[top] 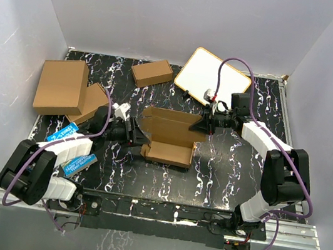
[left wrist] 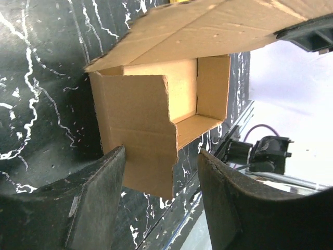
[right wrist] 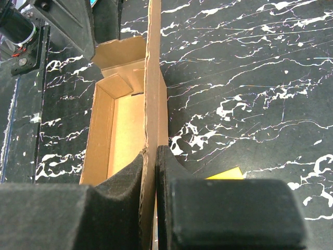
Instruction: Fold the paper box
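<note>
- In the middle of the top view, on the black marbled table [top: 229, 167], lies the paper box [top: 166, 152]. It is half formed: a shallow tray sits toward the lower edge, and the lid panel is raised above it.
- In the right wrist view, the right gripper [right wrist: 150, 156] is clamped on the thin edge of that upright lid panel, one pad on each face. The open tray [right wrist: 122, 125] shows left of the panel.
- In the left wrist view, the left gripper [left wrist: 161, 156] has its jaws apart, and a notched side flap [left wrist: 138, 125] of the box hangs between them. The finger [left wrist: 99, 198] at frame left is at the flap's edge; I cannot tell whether it touches. The other finger is clear of the flap.
- In the top view, the left gripper [top: 136, 134] is at the box's left end and the right gripper [top: 208, 124] at its upper right corner.
- At upper left, two bigger cartons [top: 61, 86] overlap.
- A small closed box [top: 152, 72] lies at top centre, with a white board [top: 215, 76] to its right.
- At lower left, two blue packets [top: 78, 163] lie beside the left arm.
</note>
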You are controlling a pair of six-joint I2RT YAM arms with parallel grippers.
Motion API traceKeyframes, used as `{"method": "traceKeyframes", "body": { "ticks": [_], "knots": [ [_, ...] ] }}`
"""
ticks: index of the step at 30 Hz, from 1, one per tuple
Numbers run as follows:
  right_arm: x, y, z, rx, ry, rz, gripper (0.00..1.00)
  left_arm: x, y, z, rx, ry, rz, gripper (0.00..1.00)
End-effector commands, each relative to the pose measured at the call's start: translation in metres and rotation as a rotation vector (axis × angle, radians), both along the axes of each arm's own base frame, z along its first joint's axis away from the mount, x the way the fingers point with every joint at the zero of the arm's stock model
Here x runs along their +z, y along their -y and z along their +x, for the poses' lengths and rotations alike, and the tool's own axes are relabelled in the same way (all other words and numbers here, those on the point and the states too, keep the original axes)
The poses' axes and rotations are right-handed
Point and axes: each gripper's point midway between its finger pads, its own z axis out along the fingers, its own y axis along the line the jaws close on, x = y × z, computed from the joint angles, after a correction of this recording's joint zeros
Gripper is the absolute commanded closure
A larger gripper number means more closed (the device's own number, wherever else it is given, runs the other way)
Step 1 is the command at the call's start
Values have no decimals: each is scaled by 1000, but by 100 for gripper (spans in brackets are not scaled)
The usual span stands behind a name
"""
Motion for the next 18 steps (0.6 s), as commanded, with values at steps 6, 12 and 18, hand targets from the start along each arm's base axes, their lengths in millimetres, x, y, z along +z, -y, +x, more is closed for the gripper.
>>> {"method": "traceKeyframes", "body": {
  "ticks": [6, 12, 18],
  "knots": [
    [13, -3, 5, 23, 89, 29, 92, 28, 1, 3, 38, -9, -256, 39],
    [13, -3, 5, 23, 88, 29, 92, 30, 3, 2, 48, -42, -340, 37],
    [13, -3, 5, 23, 87, 28, 92, 8, 0, 2, 84, -108, -295, 41]
  ]
}}
